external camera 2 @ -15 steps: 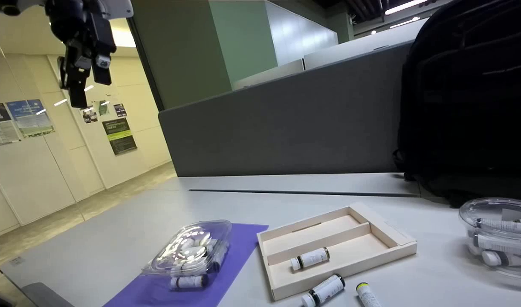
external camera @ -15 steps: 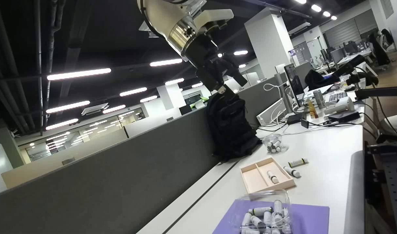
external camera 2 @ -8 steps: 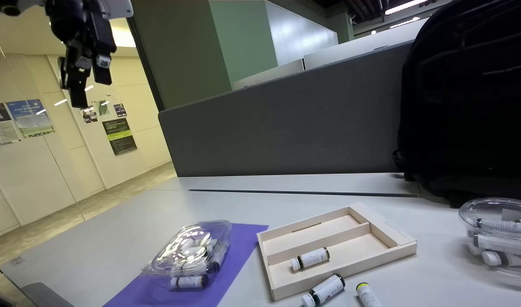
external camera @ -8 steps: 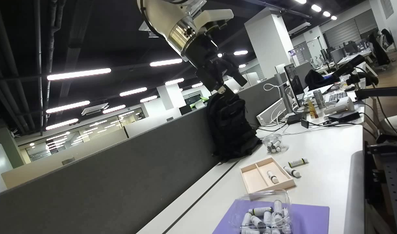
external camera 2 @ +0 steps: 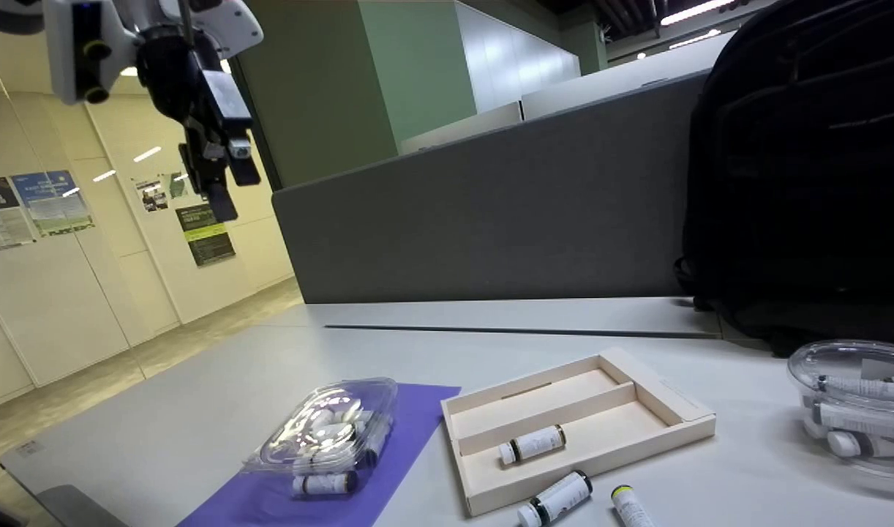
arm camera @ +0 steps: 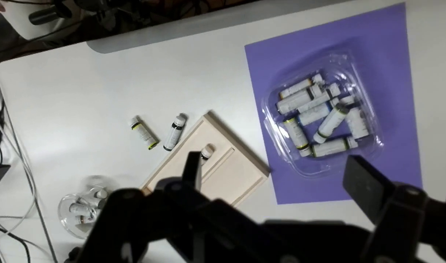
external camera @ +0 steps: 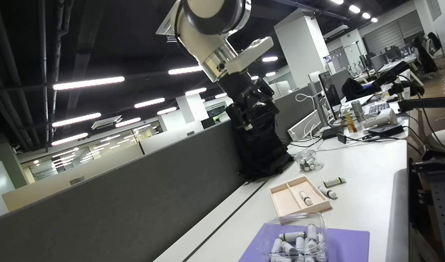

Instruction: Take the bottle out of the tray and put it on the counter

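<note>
One bottle (external camera 2: 533, 444), judged light, rigid and apt to roll, is best grasped across its middle; it is contained in the tray (external camera 2: 622, 457), well below the gripper (arm camera: 277, 178), whose jaws are spread wide around nothing. Also lower are counted two loose bottles (arm camera: 173, 133), two clear tubs (arm camera: 281, 140) and one mat (arm camera: 402, 91) on the counter (arm camera: 80, 102).

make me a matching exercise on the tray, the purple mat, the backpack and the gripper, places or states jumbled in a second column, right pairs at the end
Things
1. tray
2. purple mat
3. backpack
4. gripper

Places or states
A. open, above the counter
B. black, beside the grey partition
C. one bottle lying in it
D. under a clear container

Right pairs: 1-C, 2-D, 3-B, 4-A
</note>
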`<state>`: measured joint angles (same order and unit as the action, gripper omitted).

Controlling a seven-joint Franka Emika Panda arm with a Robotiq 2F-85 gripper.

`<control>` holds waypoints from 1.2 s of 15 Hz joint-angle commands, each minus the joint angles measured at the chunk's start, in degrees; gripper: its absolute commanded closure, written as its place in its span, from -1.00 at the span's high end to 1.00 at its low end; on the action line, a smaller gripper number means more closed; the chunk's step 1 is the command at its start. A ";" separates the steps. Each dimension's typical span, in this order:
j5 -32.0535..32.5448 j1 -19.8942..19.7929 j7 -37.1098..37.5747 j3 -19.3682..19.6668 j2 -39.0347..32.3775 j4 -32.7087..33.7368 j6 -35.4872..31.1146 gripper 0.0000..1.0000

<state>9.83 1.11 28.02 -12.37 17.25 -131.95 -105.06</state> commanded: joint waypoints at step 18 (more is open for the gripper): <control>5.87 -8.95 14.94 12.89 -9.18 -17.08 -32.73 1.00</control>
<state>7.30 -5.03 34.58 -0.12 6.94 -146.29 -134.10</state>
